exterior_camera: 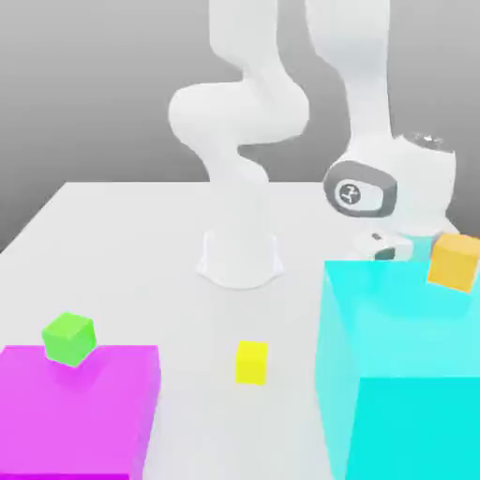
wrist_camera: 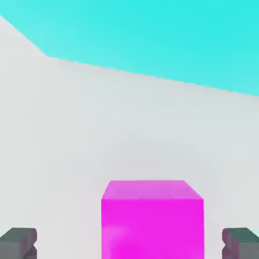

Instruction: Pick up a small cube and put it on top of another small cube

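Behind cyan block (exterior_camera: pixel 403 375), hand (wrist_camera: pixel 129 245) lowered, spread astride pink cube (wrist_camera: pixel 153 222)

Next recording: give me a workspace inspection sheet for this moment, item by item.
Surface: white table, flat.
Job's things: small magenta cube on the table, between the gripper's fingers, not gripped.
Clutter: green cube on large magenta block; yellow cube on table; orange cube at large cyan block.
Gripper: gripper open, behind the cyan block.
Cables: nothing seen.
Surroundings: grey backdrop.
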{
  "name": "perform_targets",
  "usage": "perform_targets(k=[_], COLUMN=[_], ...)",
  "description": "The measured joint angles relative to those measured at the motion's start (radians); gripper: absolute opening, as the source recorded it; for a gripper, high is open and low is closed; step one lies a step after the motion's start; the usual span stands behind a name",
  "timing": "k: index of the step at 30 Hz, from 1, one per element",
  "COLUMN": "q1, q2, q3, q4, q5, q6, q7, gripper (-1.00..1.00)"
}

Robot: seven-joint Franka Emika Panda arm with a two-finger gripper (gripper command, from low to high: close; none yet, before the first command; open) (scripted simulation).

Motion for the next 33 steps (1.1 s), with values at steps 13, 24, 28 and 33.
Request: perform_targets(k=[13,24,28,33], q1=[0.202,-0.087,-0.081,-0.021], q2=[0.098,-0.084,-0.159,-0.250], q3=[-0.251,0.145,0.197,0.207], q4=[0.027,-0.029,-0.051,-0.043], q5=[-0.198,0.235,0.442,0.574], q6=[0.073,-0.043,-0.087,-0.159], q7=[0.148,-0.174,-0.326,-0.441], gripper=[-1.00,-1.00,-1.00,-1.00])
